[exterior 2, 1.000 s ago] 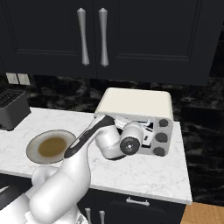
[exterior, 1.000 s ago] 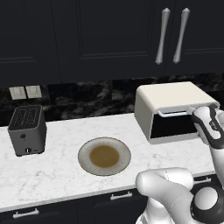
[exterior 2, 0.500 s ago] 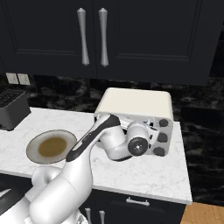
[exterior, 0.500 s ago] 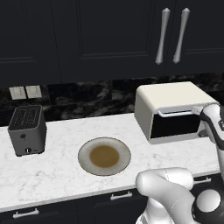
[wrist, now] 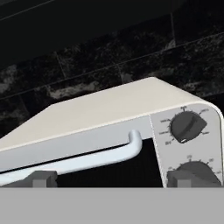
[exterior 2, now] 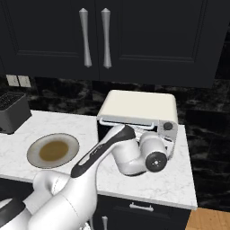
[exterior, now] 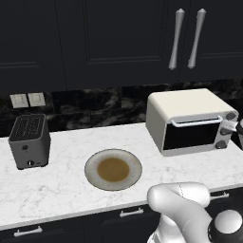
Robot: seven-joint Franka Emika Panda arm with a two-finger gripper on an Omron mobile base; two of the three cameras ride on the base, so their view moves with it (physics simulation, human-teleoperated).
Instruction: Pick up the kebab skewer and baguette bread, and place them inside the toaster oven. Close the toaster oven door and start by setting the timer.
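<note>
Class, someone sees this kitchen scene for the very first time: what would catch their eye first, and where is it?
Probably the cream-white toaster oven at the right of the marble counter, its door shut. The white arm's open gripper hovers by its knobs. Mid-counter lies a round plate, a dark toaster far left.

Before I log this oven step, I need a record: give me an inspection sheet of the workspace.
Surface: white marble counter, plate bare but for its brown centre.
Job's things: toaster oven with door shut, knobs at its right; skewer and baguette nothing seen.
Clutter: slot toaster at left.
Grippers: gripper open, fingertips close before the door handle and knobs.
Cables: nothing seen.
Surroundings: dark cabinets, black backsplash, wall outlets.
</note>
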